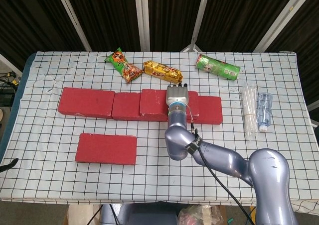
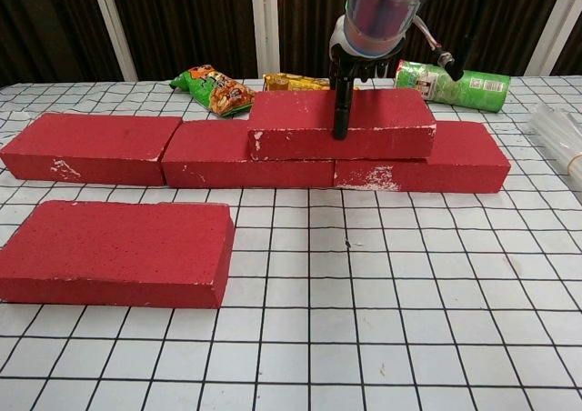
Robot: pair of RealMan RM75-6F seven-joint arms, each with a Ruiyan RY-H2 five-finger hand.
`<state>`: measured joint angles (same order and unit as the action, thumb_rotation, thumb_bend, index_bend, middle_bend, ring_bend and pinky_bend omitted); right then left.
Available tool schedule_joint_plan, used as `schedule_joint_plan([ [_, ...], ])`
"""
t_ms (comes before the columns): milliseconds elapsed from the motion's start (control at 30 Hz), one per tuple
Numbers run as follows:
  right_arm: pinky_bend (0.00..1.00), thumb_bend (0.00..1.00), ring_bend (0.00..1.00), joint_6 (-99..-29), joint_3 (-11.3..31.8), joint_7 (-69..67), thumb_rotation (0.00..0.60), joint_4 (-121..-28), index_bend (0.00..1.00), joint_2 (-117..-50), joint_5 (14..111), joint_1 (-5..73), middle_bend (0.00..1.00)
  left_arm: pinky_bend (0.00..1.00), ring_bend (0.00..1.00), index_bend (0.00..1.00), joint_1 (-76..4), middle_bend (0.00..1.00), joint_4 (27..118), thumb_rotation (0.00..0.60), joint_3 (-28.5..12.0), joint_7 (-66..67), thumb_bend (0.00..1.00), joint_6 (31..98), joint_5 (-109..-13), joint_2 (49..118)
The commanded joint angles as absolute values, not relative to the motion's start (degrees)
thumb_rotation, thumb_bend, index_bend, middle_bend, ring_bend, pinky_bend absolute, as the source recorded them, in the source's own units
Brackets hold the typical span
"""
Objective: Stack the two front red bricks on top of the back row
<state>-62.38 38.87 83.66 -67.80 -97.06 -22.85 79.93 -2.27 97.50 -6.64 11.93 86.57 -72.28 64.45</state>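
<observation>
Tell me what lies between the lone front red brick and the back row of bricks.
Nothing: between the front brick and the back row only bare checked tablecloth shows, clearest in the chest view.

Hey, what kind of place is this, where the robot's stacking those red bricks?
Probably a robot lab or data-collection setup rather than a home: a table under a grid-patterned cloth, dark curtains behind it, and staged props such as red foam-like bricks, snack packs and a chip can laid out for practice.
</observation>
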Motion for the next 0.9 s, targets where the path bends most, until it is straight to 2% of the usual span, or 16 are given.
schedule_joint_plan([
  [33, 0.00, 0.13, 0.00, -62.38, 38.87, 83.68, 0.600, -67.84, 0.18, -97.04, -22.93, 79.92, 0.09, 0.00, 0.00, 0.06, -2.25, 0.00, 97.49, 0.600, -6.65, 11.89, 0.00, 86.62, -72.29, 64.45],
  [167, 0.00, 0.13, 0.00, -62.49, 38.92, 83.96, 0.600, -67.91, 0.15, -96.96, -23.27, 79.98, 0.08, 0.00, 0.00, 0.06, -2.20, 0.00, 97.56, 0.600, -6.65, 11.84, 0.00, 86.63, -72.26, 64.40],
  [400, 0.00, 0.13, 0.00, -62.59, 39.12, 83.55, 0.600, -68.26, 0.11, -96.94, -23.14, 79.99, 0.00, 0.00, 0.00, 0.06, -2.19, 0.00, 97.59, 0.600, -6.69, 11.75, 0.00, 86.54, -72.14, 64.33],
  [700, 0.00, 0.13, 0.00, -63.24, 39.46, 83.35, 0.600, -69.39, 0.08, -96.39, -23.39, 79.97, 0.00, 0.00, 0.00, 0.06, -2.00, 0.00, 97.59, 0.600, -6.88, 11.18, 0.00, 86.79, -71.98, 64.13],
  [900, 0.00, 0.13, 0.00, -64.66, 41.24, 81.79, 0.600, -74.75, 0.07, -92.84, -23.46, 78.49, 0.00, 0.00, 0.00, 0.06, -1.91, 0.00, 97.43, 0.600, -7.03, 10.36, 0.00, 86.95, -72.15, 63.97],
])
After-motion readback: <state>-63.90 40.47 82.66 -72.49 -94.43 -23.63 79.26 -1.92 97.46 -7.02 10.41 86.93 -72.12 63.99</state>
